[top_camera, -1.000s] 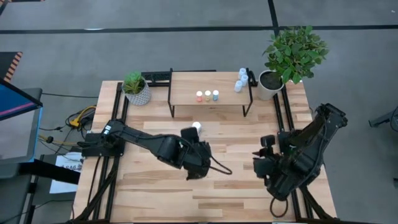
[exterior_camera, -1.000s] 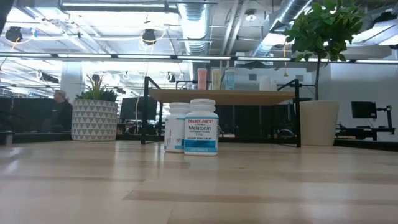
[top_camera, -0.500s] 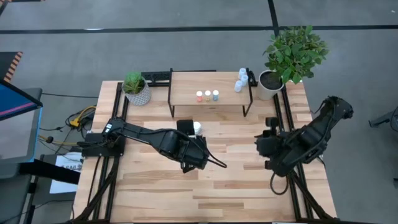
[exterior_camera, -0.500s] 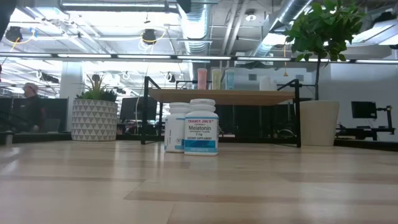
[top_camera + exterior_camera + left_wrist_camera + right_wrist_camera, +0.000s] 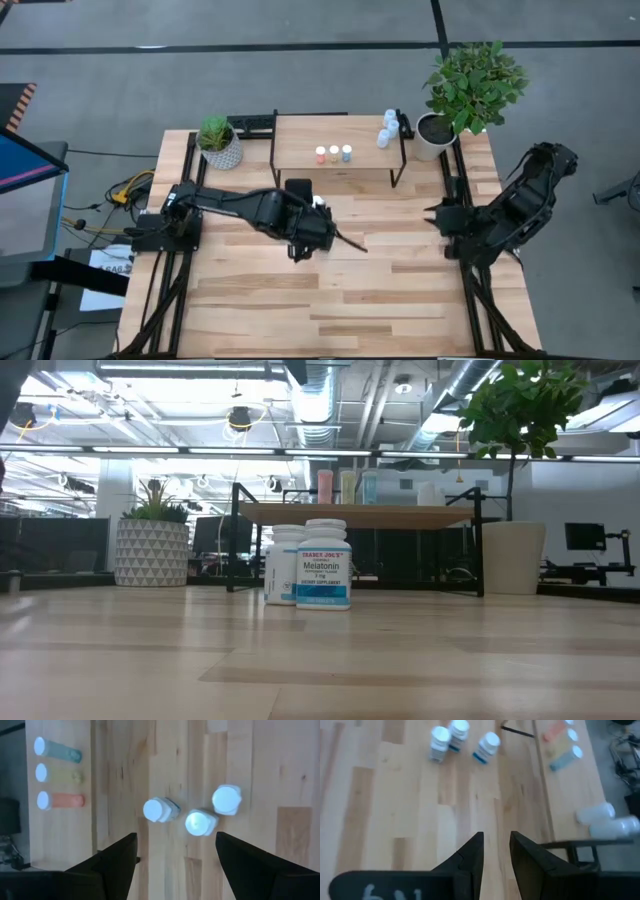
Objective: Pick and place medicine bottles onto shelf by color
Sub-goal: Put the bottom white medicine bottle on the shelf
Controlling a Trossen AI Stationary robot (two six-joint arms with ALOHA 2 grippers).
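Bottles [image 5: 192,812], white, look light, rigid and slick (best pinched round the body); left claw [image 5: 175,851] hovers above, part open, holding nothing.

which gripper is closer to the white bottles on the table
Left. The left gripper hangs open right above the white bottles; the right gripper sits far off near the table's right edge.

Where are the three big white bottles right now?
The three white bottles stand close together on the table, just in front of the shelf. The left hand hangs open right above them, so the high view hides most of them.
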